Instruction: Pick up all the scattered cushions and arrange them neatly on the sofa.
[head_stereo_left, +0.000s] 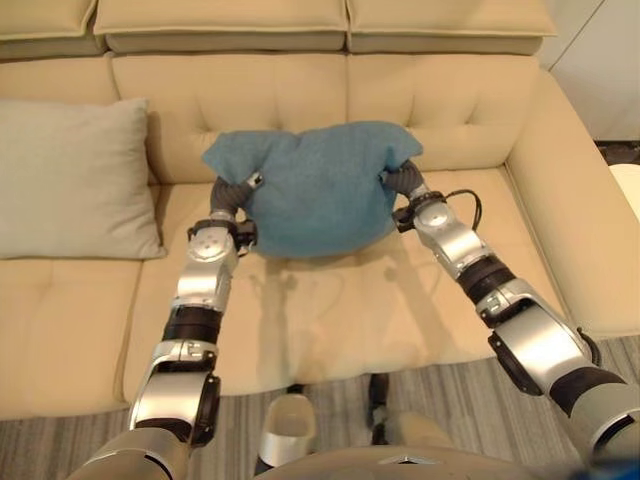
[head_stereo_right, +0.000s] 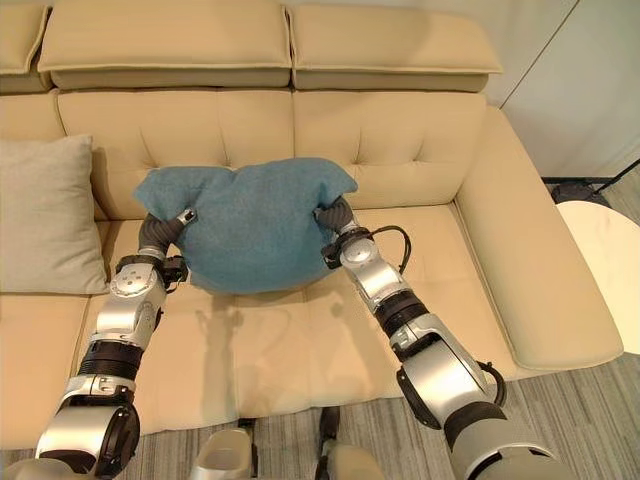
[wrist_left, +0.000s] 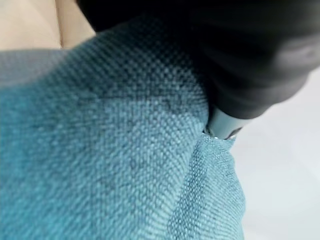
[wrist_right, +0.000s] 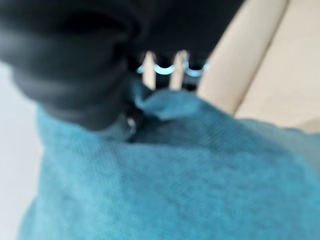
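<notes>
Over the sofa (head_stereo_left: 330, 300) — both hands apparently pinch the blue cushion's (head_stereo_left: 315, 190) sides.

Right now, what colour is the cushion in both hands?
Teal blue cushion; the left eye view shows it best.

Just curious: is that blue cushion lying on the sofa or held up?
Held up: both hands grip the blue cushion by its sides above the sofa seat.

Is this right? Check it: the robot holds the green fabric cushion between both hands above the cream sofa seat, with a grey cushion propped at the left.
Not quite: the fabric cushion is teal blue, not green, as the left eye view shows. The rest stands: the left hand and right hand hold it from either side above the cream sofa seat, and a grey cushion is propped at the left.
</notes>
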